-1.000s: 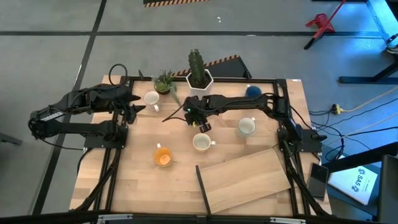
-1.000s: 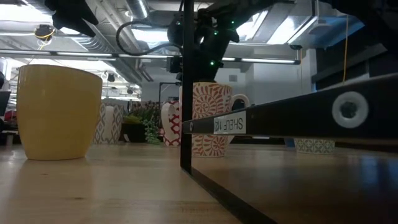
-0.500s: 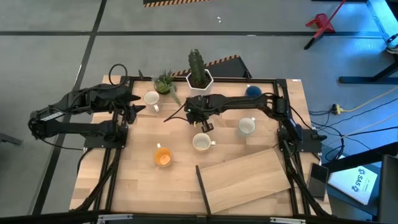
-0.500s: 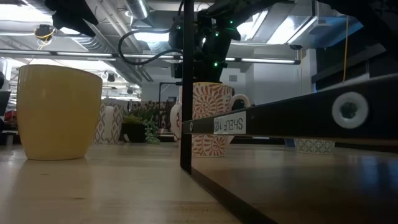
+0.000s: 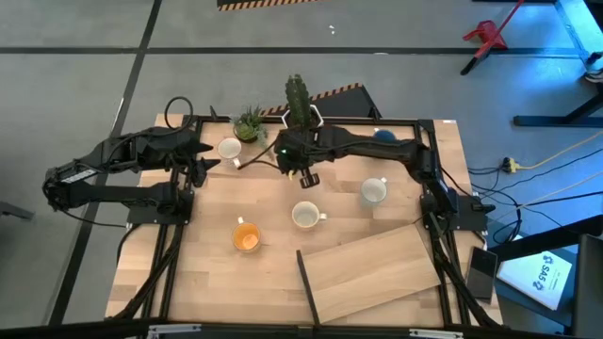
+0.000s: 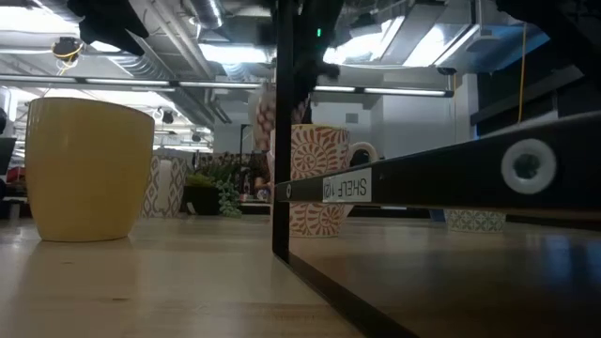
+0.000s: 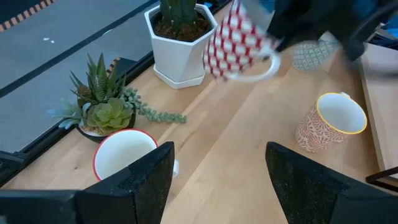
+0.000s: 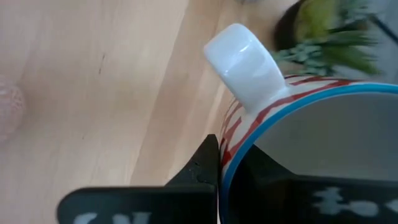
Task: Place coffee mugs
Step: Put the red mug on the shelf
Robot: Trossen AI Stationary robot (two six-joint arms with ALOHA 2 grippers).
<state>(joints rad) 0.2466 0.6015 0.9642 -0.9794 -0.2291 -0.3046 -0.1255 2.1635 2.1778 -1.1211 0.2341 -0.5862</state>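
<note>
My right gripper (image 5: 303, 168) is shut on a red-and-white patterned coffee mug (image 7: 239, 43) with a blue rim and holds it up in front of the white cactus pot (image 5: 303, 118). In the high view the arm hides this mug. My left gripper (image 7: 214, 186) waits open at the far left, beside a white mug with a red rim (image 5: 229, 149). Standing on their bases on the table are an orange mug (image 5: 246, 236), a cream mug (image 5: 304, 215), another pale mug (image 5: 373, 191) and a dark blue mug (image 5: 383, 138). My right gripper pinches the mug's wall at the rim (image 8: 239, 155), right beside the white handle (image 8: 245, 68). One finger (image 8: 208, 165) is outside the wall and the other is inside. The mug is lifted clear of the table and tilted.
A small succulent (image 5: 250, 122) stands at the far edge between the red-rimmed mug and the cactus pot. A wooden shelf board (image 5: 372, 268) with a dark upright edge lies across the near right of the table. Bare wood lies between the mugs.
My right gripper has risen, taking the patterned mug with it. The mug stood on the table behind the shelf post a second ago and now hangs tilted, clear of the wood.
</note>
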